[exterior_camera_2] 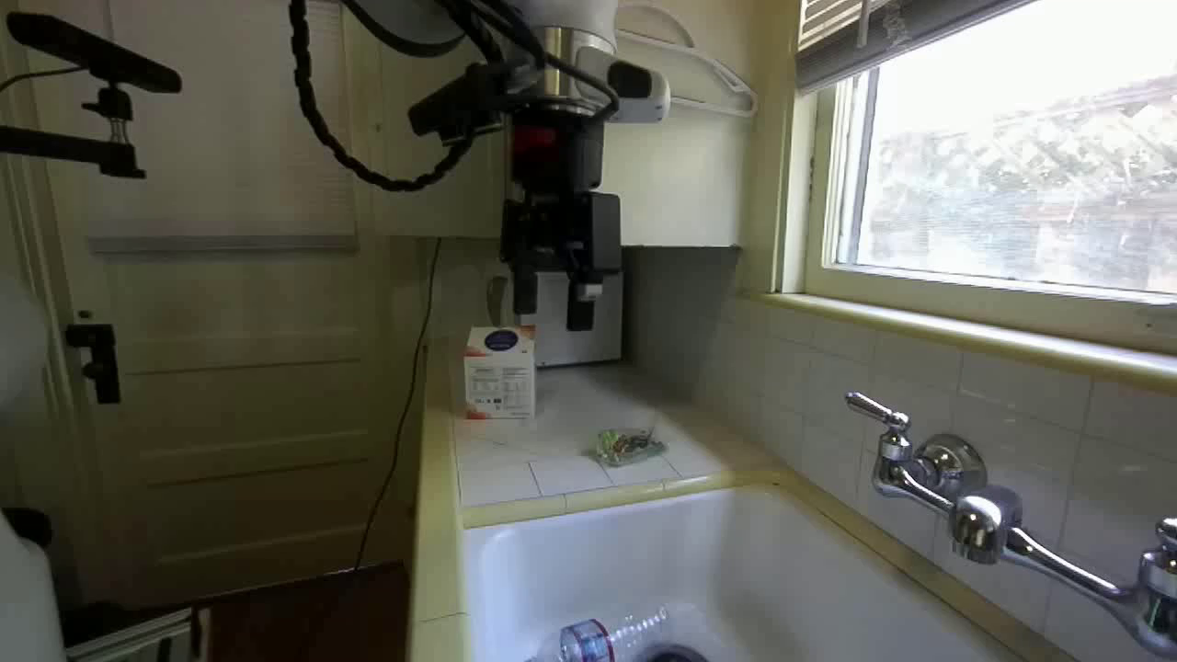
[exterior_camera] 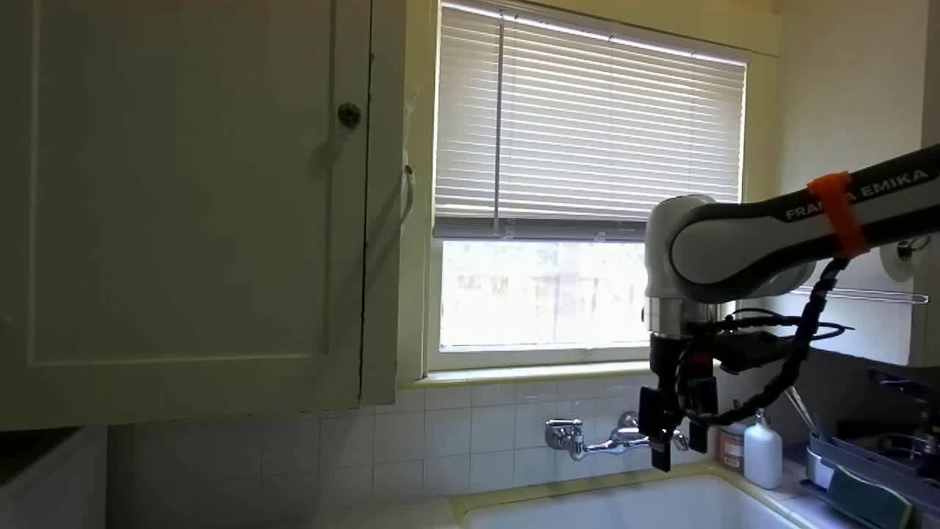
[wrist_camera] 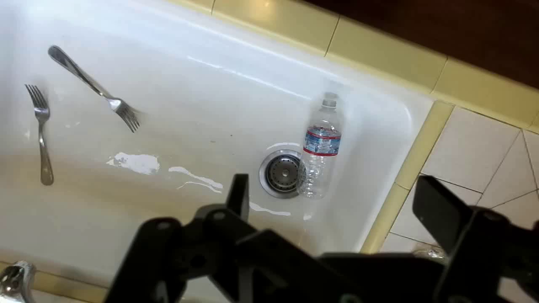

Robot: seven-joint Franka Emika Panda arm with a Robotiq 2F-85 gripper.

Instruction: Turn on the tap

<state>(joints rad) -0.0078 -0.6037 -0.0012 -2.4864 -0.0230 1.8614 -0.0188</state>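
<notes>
The chrome tap (exterior_camera: 567, 436) is mounted on the tiled wall above the sink. It shows in both exterior views (exterior_camera_2: 982, 524), with a lever handle (exterior_camera_2: 878, 411) at the near-window end; in one of them its far end is cut off by the frame edge. A chrome part of it (wrist_camera: 16, 281) shows at the lower left of the wrist view. My gripper (exterior_camera: 679, 450) points down and is open and empty. It hangs above the sink's end (exterior_camera_2: 554, 308), apart from the tap; in an exterior view it overlaps part of the tap. In the wrist view the fingers (wrist_camera: 332, 189) are wide apart.
The sink (wrist_camera: 210, 118) holds a plastic bottle (wrist_camera: 322, 143) by the drain (wrist_camera: 282, 173) and two forks (wrist_camera: 83, 76). A box (exterior_camera_2: 499, 377) and a small clear pack (exterior_camera_2: 630, 446) stand on the counter. A white bottle (exterior_camera: 762, 455) and dish rack (exterior_camera: 866, 485) are beside the sink. The window sill (exterior_camera_2: 956, 336) juts above.
</notes>
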